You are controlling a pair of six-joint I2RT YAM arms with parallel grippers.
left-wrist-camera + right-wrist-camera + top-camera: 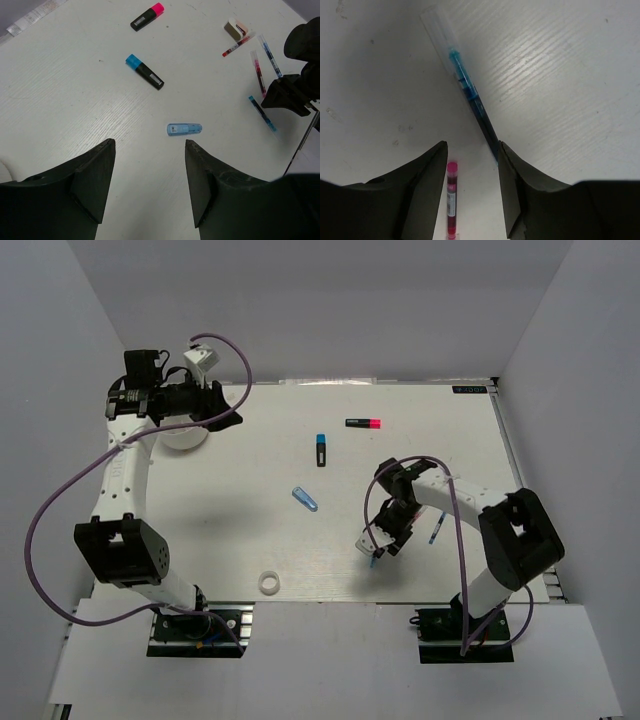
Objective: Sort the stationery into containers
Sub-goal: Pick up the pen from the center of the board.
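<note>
Stationery lies loose on table (420, 440); white tub (186, 438) sits at far left, under left gripper (149, 143). Left fingers apart, nothing betw. them. Right gripper (471, 147) is low over the pens, fingers apart, not clamped. Red pen (451, 197) lies betw. them. Teal pen (470, 95) runs diagonally to inner edge of one finger; contact there cannot be told.

Handling, est.:
- Pens: thin, light, stiff, smooth barrel. Likely to roll or pivot if pinched off-centre. Take at mid-barrel, fingers across long axis, one pen per grip.
- Pink-end marker (363, 423), blue-end marker (321, 450): thicker, easier. Grip at body centre.
- Blue tube (305, 498): round, prob. slippery.
- Tape ring (268, 583): flat, low. Pinch across rim.
</note>
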